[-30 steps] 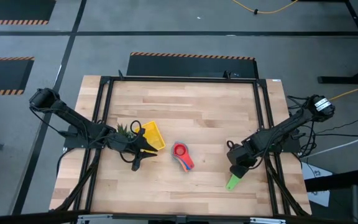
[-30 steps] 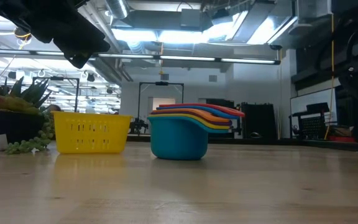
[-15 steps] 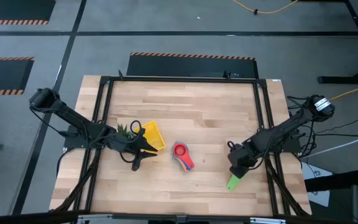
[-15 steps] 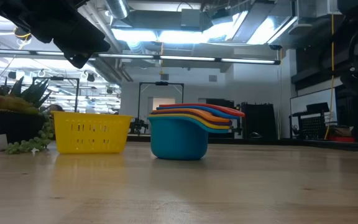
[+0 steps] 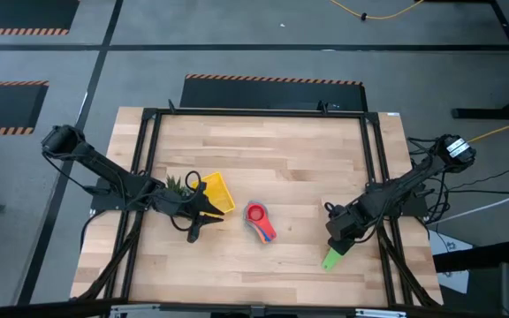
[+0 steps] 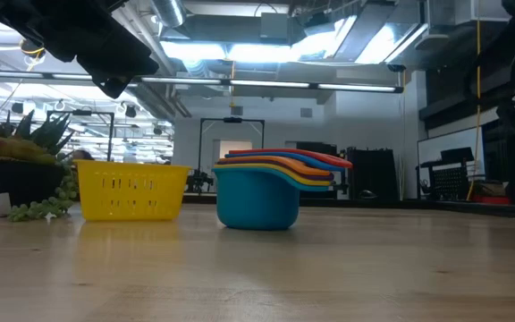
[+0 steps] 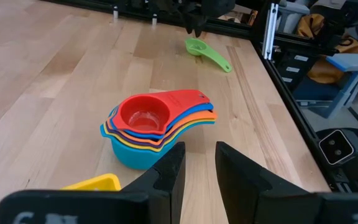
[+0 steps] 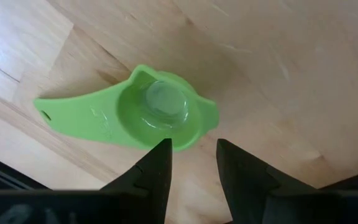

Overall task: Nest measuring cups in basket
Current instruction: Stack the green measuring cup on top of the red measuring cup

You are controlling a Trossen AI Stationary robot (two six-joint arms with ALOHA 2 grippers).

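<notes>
A nested stack of measuring cups (image 5: 259, 221), red on top and light blue at the bottom, stands on its base at mid-table (image 6: 257, 199) (image 7: 143, 127). One green measuring cup (image 5: 331, 258) lies alone, bowl up, near the right near edge (image 8: 149, 115). The yellow basket (image 5: 218, 194) sits left of the stack (image 6: 132, 190). My left gripper (image 5: 194, 228) hovers open near the basket, facing the stack (image 7: 199, 167). My right gripper (image 5: 339, 240) is open just above the green cup, pointing down, with a finger on either side of the bowl's rim (image 8: 191, 163).
A small spiky green plant (image 5: 178, 185) stands against the basket's left side (image 6: 21, 143). A black metal frame (image 5: 378, 168) borders the table. Bare wood lies between the stack and the green cup and across the far half.
My right gripper has edged a little toward the table's near edge, closer over the green cup. The cups, the basket and my left arm have kept still.
</notes>
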